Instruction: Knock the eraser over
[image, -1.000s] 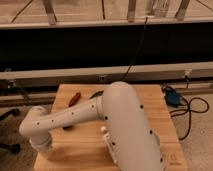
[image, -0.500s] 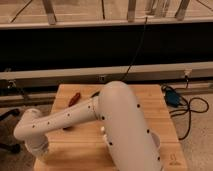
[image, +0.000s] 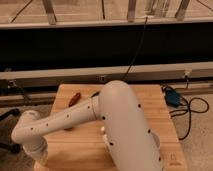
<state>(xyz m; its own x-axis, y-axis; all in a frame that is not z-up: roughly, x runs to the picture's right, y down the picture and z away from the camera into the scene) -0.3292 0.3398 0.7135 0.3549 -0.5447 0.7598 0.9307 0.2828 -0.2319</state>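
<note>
**Eraser hidden, arm sweeping blind over the desk's near corner**

The white arm (image: 90, 117) fills about a quarter of the view, stretching from its bulky near housing out to the left, where the wrist (image: 32, 142) bends down at the front left corner of the wooden desk (image: 155, 100). The end effector itself is below the wrist, partly visible just above the bottom edge; it is closed, but I cannot tell whether it is gripping anything.

No black eraser shows anywhere; if it is on the desk, it is probably behind the arm or under the wrist. The only small thing clearly visible is a red-brown oblong object (image: 74, 98) near the desk's back left, with a dark shape just beside the arm's shoulder that I cannot identify.

The main risk, as I judge it, is that a sideways push lands on the wrong item or shoves the eraser off the left edge rather than tipping it. The forearm is held well above the desk, so it should not drag the red-brown object along.
</note>
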